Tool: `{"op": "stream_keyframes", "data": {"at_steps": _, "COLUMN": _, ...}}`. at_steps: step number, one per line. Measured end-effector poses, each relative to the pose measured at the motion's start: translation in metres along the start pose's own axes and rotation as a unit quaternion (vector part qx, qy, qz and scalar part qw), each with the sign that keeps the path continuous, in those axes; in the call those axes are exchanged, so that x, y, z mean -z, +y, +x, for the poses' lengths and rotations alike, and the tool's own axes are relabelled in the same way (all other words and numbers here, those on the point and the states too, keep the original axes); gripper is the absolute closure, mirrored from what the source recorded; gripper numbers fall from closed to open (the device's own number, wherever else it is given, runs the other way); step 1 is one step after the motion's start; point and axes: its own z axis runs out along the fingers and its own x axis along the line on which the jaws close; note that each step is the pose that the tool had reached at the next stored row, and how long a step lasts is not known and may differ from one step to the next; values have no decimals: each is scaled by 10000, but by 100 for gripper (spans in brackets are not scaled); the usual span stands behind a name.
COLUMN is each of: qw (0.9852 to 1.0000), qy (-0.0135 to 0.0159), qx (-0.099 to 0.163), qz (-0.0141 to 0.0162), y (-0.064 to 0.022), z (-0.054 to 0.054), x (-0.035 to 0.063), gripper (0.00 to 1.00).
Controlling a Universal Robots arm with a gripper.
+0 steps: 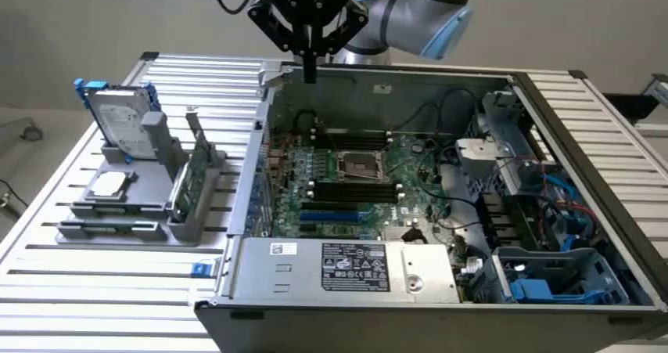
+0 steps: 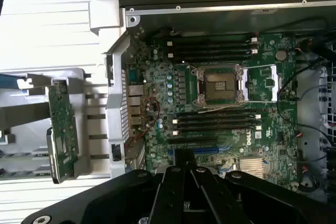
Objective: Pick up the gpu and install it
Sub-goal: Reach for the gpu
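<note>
green graphics card [image 1: 189, 179]: a small flat card standing on its long edge in a grey rack [image 1: 134, 229]
card's faces: in the wrist view the card [image 2: 64, 129] shows a green circuit face dotted with small parts, with a black rounded cover peeking out along one edge
card's metal end: a thin silver bracket rises at the far end of the card in the exterior view
card's place: on the slatted table [image 1: 94, 290], outside the computer case [image 1: 584, 165], just beside the case wall on the exterior view's left
neighbours in the rack: a silver hard drive [image 1: 117, 122] in a blue frame stands at the far end; a square chip [image 1: 109, 185] lies flat beside the card
card slots: the motherboard [image 1: 345, 182] lies bare at the bottom of the open case, no card seated in it
arm: reaches in from behind the case, grey tubes with blue caps, wrist pointing straight down
gripper [image 1: 310, 75]: hangs over the far corner of the case on the exterior view's left, its tip about level with the back wall's rim, well apart from the card
fingers [image 2: 184, 157]: pressed together into one black point, pinching nothing
wrist view: the gripper looks down into the case at the motherboard, the card off to one side
</note>
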Motion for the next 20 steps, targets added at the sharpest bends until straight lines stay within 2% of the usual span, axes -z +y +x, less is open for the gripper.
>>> {"op": "stream_keyframes", "data": {"at_steps": 13, "qw": 10000, "qy": 1, "qx": 0, "qz": 2, "y": -1, "z": 14, "x": 9, "gripper": 89}}
{"op": "stream_keyframes", "data": {"at_steps": 20, "qw": 10000, "qy": 25, "qx": -2, "qz": 2, "y": -23, "z": 322, "x": 10, "gripper": 89}}
